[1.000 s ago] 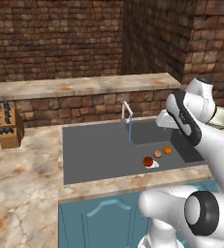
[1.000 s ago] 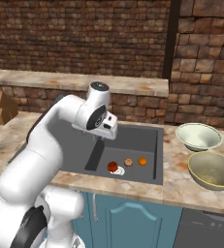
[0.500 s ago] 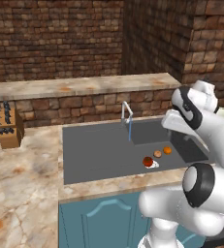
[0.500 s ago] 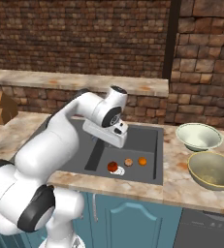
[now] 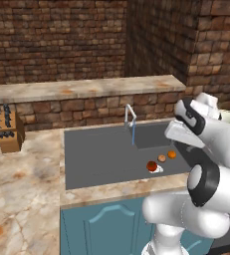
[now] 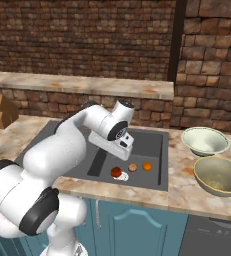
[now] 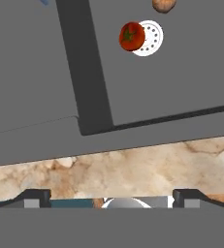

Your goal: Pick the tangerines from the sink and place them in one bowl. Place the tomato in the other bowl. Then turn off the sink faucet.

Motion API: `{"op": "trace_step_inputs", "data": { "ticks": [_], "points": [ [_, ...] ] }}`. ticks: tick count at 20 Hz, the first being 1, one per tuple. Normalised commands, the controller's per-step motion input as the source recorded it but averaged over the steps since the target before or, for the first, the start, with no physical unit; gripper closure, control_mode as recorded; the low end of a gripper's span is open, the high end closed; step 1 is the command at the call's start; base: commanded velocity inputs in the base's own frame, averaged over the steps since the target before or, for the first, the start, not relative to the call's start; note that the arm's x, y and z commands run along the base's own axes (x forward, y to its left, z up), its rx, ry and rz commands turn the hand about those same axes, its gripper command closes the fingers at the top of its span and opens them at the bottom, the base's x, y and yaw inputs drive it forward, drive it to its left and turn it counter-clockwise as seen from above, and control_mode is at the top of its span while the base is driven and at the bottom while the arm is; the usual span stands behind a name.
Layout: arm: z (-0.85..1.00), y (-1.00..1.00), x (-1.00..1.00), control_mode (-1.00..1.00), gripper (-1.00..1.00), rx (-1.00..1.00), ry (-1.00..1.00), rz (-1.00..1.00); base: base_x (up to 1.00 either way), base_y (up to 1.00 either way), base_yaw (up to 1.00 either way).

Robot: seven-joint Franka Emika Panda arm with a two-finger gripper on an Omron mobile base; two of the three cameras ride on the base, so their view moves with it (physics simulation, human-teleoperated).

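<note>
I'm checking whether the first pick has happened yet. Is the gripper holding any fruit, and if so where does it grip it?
Nothing is held. The gripper is open, and the tomato and both tangerines lie in the sink.

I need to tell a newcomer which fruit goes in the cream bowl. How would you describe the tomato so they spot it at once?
Look into the dark grey sink set in the stone counter. Near its front edge three small round fruits lie in a row by the white drain. The tomato is the dark red one touching the drain, slightly bigger than the two tangerines beside it.
</note>
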Motion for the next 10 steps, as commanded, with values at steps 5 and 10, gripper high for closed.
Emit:
{"op": "trace_step_inputs", "data": {
  "ticks": [5,10],
  "points": [
    [-0.33,0.0,0.28,-1.0,-1.0,0.01,-0.02,0.0,0.0,0.0,0.0],
    [-0.32,0.0,0.37,-1.0,-1.0,0.02,0.0,0.0,0.0,0.0,0.0]
  ]
}}
